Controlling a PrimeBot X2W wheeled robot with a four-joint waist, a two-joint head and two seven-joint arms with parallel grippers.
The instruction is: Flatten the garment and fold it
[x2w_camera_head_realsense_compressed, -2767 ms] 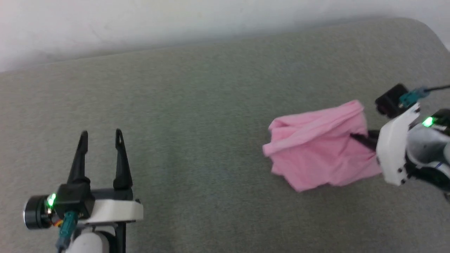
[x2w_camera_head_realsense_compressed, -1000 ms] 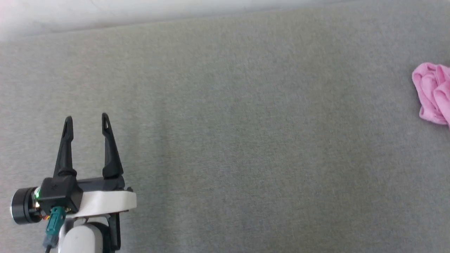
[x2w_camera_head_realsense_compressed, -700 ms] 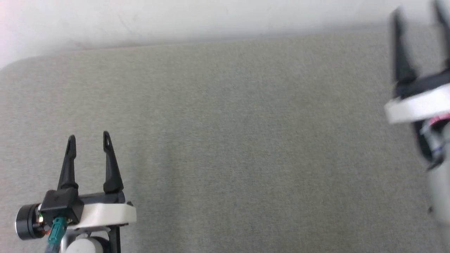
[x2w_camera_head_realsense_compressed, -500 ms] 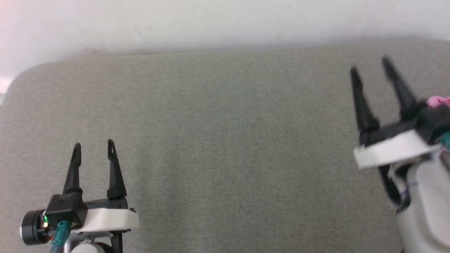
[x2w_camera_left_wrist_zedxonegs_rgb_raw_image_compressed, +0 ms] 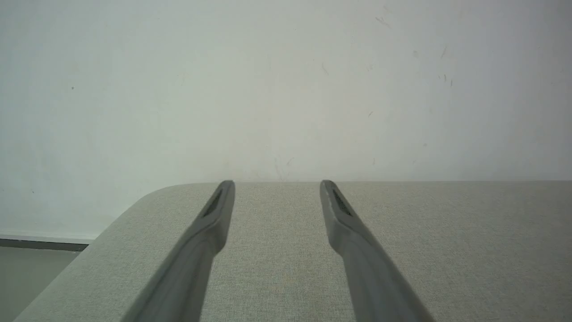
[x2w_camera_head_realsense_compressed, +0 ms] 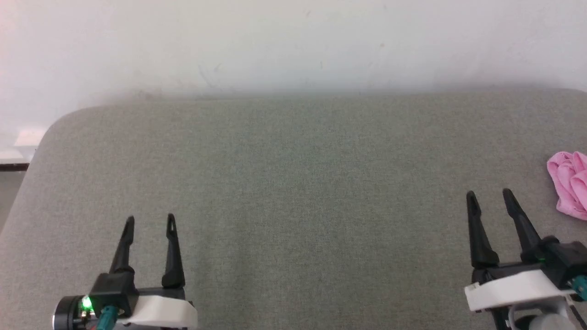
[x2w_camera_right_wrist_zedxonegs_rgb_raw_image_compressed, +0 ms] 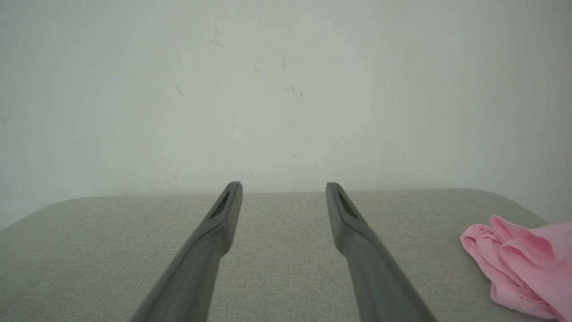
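Observation:
The pink garment [x2w_camera_head_realsense_compressed: 570, 189] lies crumpled at the right edge of the grey cushion, partly cut off by the head view's edge; in the right wrist view the garment [x2w_camera_right_wrist_zedxonegs_rgb_raw_image_compressed: 523, 268] sits bunched at the lower right. My right gripper [x2w_camera_head_realsense_compressed: 489, 196] hovers open at the lower right, just left of the garment and apart from it, with nothing between its fingers [x2w_camera_right_wrist_zedxonegs_rgb_raw_image_compressed: 223, 214]. My left gripper [x2w_camera_head_realsense_compressed: 150, 221] stands open at the lower left, far from the garment, and it too is empty [x2w_camera_left_wrist_zedxonegs_rgb_raw_image_compressed: 277, 184].
The grey fabric cushion [x2w_camera_head_realsense_compressed: 293, 183] spreads wide between the two grippers, with a rounded far left corner [x2w_camera_head_realsense_compressed: 59, 123]. A white wall [x2w_camera_head_realsense_compressed: 293, 41] rises right behind its far edge. A strip of floor [x2w_camera_left_wrist_zedxonegs_rgb_raw_image_compressed: 31, 264] lies past the left side.
The head camera has tilted up, showing more wall. My right gripper rose a little and is now beside the garment. Earlier it was at the garment, which now lies bunched up.

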